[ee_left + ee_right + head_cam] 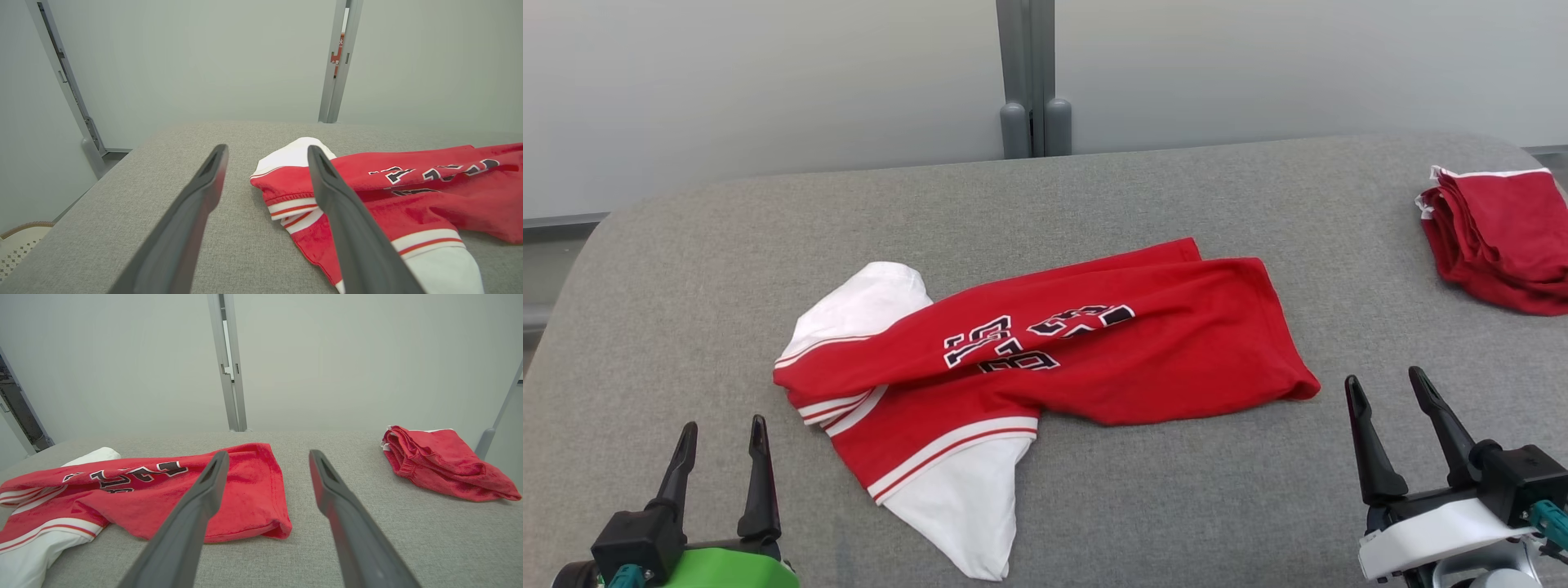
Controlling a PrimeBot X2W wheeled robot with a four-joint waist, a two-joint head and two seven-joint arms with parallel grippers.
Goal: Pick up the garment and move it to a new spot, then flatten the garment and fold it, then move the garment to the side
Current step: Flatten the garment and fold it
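While seemingly aloft, both grippers (724, 421) (1383, 375) wide

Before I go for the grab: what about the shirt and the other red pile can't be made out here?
Lettering on the shirt: head view, folded into a crease, unreadable.
Red pile: head view, cut off by the right edge; its number of pieces is unclear.
Shirt's hem end: left wrist view, runs off the right edge; a finger of the left gripper covers part of a sleeve.
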